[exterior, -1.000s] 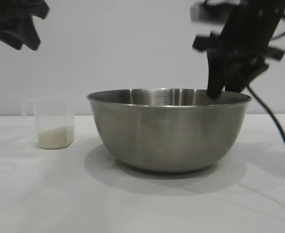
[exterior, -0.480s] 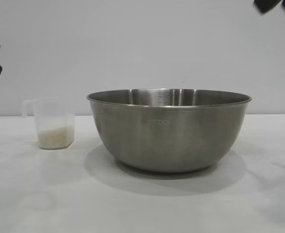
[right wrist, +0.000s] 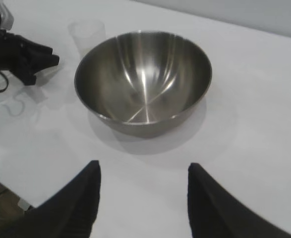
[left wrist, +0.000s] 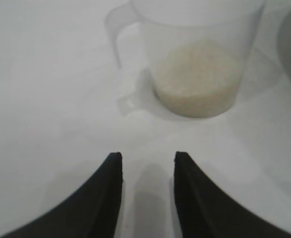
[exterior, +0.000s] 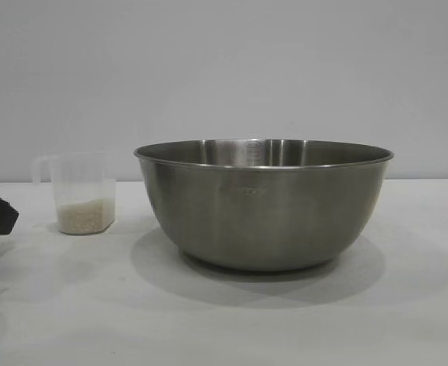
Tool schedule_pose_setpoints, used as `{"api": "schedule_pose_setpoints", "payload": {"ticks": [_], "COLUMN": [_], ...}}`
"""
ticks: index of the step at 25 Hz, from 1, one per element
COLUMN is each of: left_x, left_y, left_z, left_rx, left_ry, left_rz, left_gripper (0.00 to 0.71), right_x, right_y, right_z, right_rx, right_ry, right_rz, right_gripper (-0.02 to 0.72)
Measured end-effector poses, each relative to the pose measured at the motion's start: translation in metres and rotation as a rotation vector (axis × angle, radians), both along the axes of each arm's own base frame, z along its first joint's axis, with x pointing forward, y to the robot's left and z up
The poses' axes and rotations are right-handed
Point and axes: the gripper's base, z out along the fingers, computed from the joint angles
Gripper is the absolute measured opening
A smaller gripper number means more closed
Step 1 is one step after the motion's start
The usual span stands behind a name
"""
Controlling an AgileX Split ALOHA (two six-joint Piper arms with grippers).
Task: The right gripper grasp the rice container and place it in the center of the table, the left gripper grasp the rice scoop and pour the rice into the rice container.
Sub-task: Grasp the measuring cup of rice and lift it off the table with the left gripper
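The rice container (exterior: pixel 263 202), a wide steel bowl, stands in the middle of the white table (exterior: pixel 224 320); the right wrist view looks down into its empty inside (right wrist: pixel 143 79). To its left stands the rice scoop (exterior: pixel 82 192), a clear plastic cup with a loop handle, upright with rice (exterior: pixel 85 216) in its bottom. My left gripper (left wrist: pixel 146 157) is open low over the table, a short way from the scoop (left wrist: pixel 197 54) and its rice (left wrist: pixel 197 74), touching nothing. A dark part of that arm shows at the exterior view's left edge. My right gripper (right wrist: pixel 143 166) is open, raised and drawn back from the bowl.
The left arm (right wrist: pixel 21 54) with its cable is low over the table beside the scoop (right wrist: pixel 87 32) in the right wrist view. A plain wall (exterior: pixel 224 69) stands behind the table. The table's near edge (right wrist: pixel 16 196) shows in the right wrist view.
The right gripper let go of the bowl's rim, rose and left the exterior view. The left gripper came down from the upper left to table level at the left edge.
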Motion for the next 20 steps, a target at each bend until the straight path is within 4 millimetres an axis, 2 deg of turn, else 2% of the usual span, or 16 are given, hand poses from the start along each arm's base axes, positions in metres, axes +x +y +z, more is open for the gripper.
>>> {"api": "schedule_pose_setpoints", "payload": {"ticks": [5, 8, 11, 18, 20], "left_x": [0.013, 0.022, 0.028, 0.037, 0.039], "left_y": [-0.003, -0.006, -0.008, -0.01, -0.011], "left_z": [-0.001, -0.001, 0.0, 0.004, 0.005], "left_rx": [-0.007, -0.012, -0.018, -0.025, -0.009], "left_ry": [-0.026, -0.045, -0.061, -0.092, -0.105], "left_rz": [0.0, 0.0, -0.001, -0.002, -0.017], "left_gripper": [0.256, 0.256, 0.256, 0.256, 0.125], "right_x": [-0.022, -0.034, -0.033, -0.031, -0.031], "right_y": [-0.011, -0.022, -0.027, -0.027, -0.027], "right_z": [-0.005, -0.009, -0.01, -0.011, -0.011], "right_rx": [-0.072, -0.071, -0.071, -0.074, -0.073], "right_ry": [0.053, -0.003, -0.019, -0.031, -0.032], "right_rz": [0.022, -0.011, -0.07, -0.084, -0.084], "right_gripper": [0.336, 0.336, 0.336, 0.336, 0.336]}}
